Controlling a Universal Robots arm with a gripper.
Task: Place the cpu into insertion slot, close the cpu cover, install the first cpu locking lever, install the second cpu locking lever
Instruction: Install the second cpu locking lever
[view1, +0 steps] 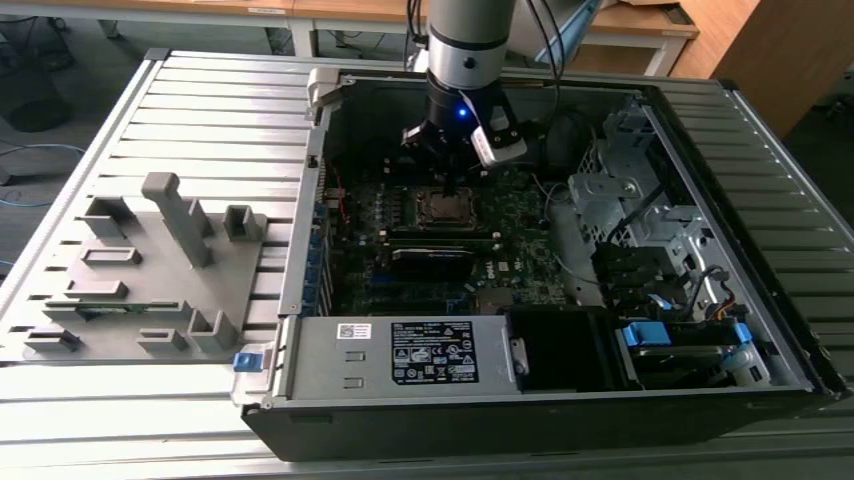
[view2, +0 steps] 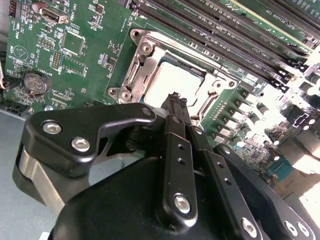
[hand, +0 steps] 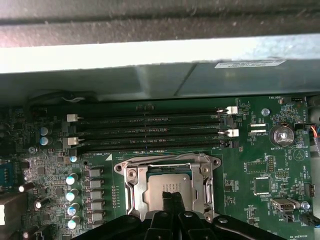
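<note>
The arm reaches down into the open computer case (view1: 747, 330), and the gripper (view1: 451, 185) hangs right over the socket area in the middle of the green circuit board (view1: 527, 235).

In the second wrist view the black fingers (view2: 175, 107) come together to a narrow point, pressed side by side with no gap between them and nothing held. Their tips sit on or just above the chip; whether they truly touch cannot be told.

And there is the cpu (hand: 167, 182), lying flat inside the insertion slot (hand: 131, 192), its dull silver top facing up. In the second wrist view it glares bright under the light, cpu (view2: 170, 82) square in its seat. The cpu cover (hand: 200, 170), a silver metal frame, lies down around the chip, and the chip's top shows through its big window. In the second wrist view the frame (view2: 142, 55) hugs the chip's edges, with screws at its corners.

Just beyond the socket, in the first wrist view, run the long black memory slots (hand: 150, 132) with white clips at their ends. A round coin battery (hand: 281, 135) sits off to one side on the board.

Out on the slatted table, at the exterior view's left, a grey fixture tray (view1: 147, 270) stands right beside the case.
</note>
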